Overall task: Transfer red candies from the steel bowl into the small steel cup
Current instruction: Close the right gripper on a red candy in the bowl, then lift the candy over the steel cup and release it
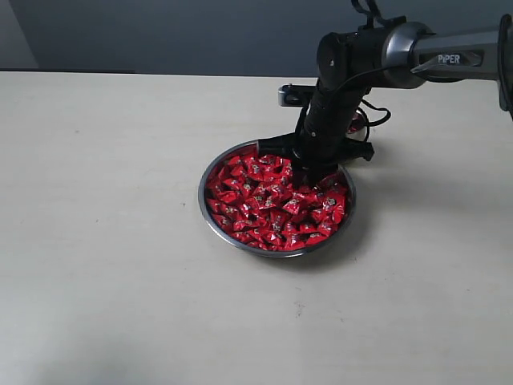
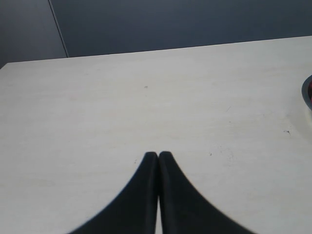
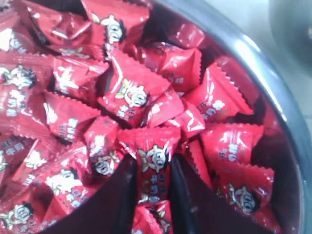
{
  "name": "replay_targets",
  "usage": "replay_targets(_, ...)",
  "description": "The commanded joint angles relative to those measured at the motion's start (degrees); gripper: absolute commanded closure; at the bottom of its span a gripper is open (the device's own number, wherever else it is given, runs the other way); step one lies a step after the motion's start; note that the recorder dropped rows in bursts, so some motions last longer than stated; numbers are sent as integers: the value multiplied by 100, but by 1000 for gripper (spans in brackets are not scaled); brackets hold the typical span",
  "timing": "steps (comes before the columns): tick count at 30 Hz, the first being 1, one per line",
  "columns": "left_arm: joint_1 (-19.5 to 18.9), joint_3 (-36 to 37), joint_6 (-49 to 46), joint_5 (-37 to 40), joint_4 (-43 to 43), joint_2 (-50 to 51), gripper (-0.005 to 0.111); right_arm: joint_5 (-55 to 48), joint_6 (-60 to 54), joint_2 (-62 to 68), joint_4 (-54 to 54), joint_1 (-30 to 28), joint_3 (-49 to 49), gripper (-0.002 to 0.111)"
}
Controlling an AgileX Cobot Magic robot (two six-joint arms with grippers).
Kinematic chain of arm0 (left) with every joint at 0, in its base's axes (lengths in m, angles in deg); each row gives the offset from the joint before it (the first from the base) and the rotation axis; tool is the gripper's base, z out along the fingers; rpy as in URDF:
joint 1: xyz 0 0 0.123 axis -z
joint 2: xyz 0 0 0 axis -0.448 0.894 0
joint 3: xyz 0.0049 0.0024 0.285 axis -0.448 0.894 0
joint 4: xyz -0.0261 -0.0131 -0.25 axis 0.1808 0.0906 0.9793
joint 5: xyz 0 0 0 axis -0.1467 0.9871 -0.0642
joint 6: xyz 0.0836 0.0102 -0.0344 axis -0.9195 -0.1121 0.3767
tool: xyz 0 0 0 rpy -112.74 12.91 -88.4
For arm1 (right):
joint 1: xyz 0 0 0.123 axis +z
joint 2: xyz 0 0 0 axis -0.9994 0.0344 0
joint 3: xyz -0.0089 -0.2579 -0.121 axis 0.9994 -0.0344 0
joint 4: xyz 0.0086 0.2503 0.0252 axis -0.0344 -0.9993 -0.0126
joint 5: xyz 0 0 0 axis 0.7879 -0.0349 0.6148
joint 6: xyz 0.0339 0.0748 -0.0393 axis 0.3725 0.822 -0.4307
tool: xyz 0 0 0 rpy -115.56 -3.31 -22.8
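- Exterior view: soft, even light; table dims toward 6 o'clock; bowl throws a faint shadow toward 4 o'clock.
- Right wrist view: candies glint white, right fingers blurred.
- Left wrist view: left fingers soft-edged.

exterior angled down at steel bowl; right wrist close over it; left wrist low over table
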Motion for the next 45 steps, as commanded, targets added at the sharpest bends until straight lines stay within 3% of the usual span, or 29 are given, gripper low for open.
replay_targets(1,1,11,11,-48,-13,-27,106,-40,-186,8,68,-11,41,109)
replay_targets(19,1,11,11,-48,-13,-27,106,-276,-383,-978,643,-11,88,109)
replay_targets(27,1,11,11,-48,-13,-27,106,-703,-395,-1006,1734,-572,988,109)
replay_targets(33,1,11,11,-48,-13,-27,106,-799,-988,-620,1085,-1073,1493,109)
replay_targets(45,1,11,11,-48,-13,-27,106,-550,-1426,34,617,-1086,1729,109)
